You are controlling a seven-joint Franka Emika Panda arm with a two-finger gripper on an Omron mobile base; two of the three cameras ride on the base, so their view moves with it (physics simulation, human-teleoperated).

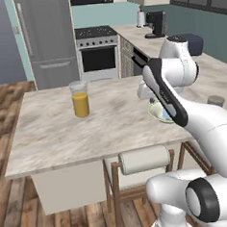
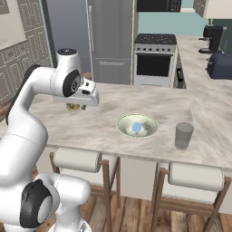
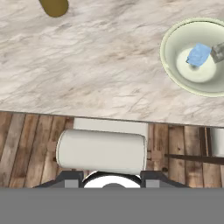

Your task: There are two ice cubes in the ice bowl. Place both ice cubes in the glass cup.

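Two ice cubes point(image 3: 199, 54) in ice bowl point(image 3: 171, 65) on island counter point(image 2: 136, 99): one blue, second greyish at rim, hard to tell apart. Glass cup point(image 2: 184, 135) near bowl, partly hidden behind arm in left base view. Gripper fingers open, holding nothing, tips barely visible.

Ice bowl point(image 1: 160, 112) half hidden behind arm; juice glass point(image 3: 54, 6) cut off.
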